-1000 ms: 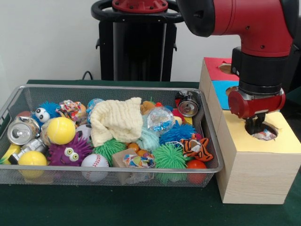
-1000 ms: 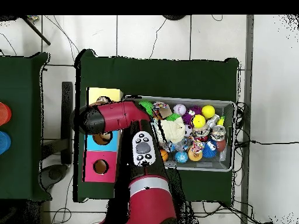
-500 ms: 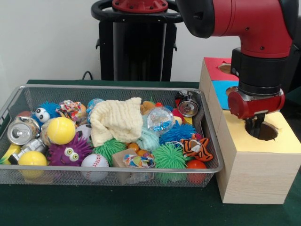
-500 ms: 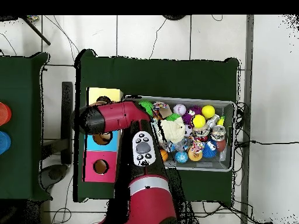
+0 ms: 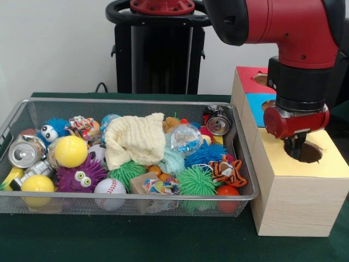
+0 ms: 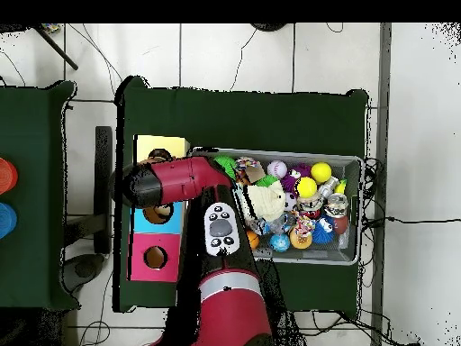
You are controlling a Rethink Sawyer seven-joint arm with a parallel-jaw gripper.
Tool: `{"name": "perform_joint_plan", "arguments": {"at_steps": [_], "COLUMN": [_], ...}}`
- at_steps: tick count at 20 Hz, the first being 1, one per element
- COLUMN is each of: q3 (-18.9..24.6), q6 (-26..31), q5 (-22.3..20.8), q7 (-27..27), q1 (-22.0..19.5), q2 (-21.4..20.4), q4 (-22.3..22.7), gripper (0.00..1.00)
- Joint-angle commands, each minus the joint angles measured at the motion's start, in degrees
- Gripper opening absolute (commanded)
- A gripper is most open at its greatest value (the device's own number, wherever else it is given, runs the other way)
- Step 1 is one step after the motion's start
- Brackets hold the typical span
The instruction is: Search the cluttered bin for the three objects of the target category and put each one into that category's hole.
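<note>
Dropped a second earlier, the bundle had vanished down the yellow hole; the end effector hung open and empty. Remaining wrapped bundles looked soft, light, best pinched at a knot.

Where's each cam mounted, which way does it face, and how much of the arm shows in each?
Front view: across the table, facing the pedestal; shows the cluttered bin, the wooden box and the red arm reaching down, pincer at the yellow-topped hole.
Overhead view: above the table, looking straight down, base at the picture's bottom; the arm reaches across the box.
Shared: bin, box, arm.
</note>
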Motion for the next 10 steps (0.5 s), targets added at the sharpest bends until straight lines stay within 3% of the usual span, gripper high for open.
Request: {"name": "perform_joint_plan", "arguments": {"at_steps": [1,4,10], "q3": [1.9,1.5,2.5], "q6": [2.0,4.9,4.7], "q5": [-2.5,-1.9,-1.2], "q7": [2.6,2.3,2.4], "q1": [0.4,0.8,0.6], "q2": [-0.8,-4.0,-5.5], "q4": [-0.3,0.6,0.7], "gripper": [0.0,0.0,0.0]}}
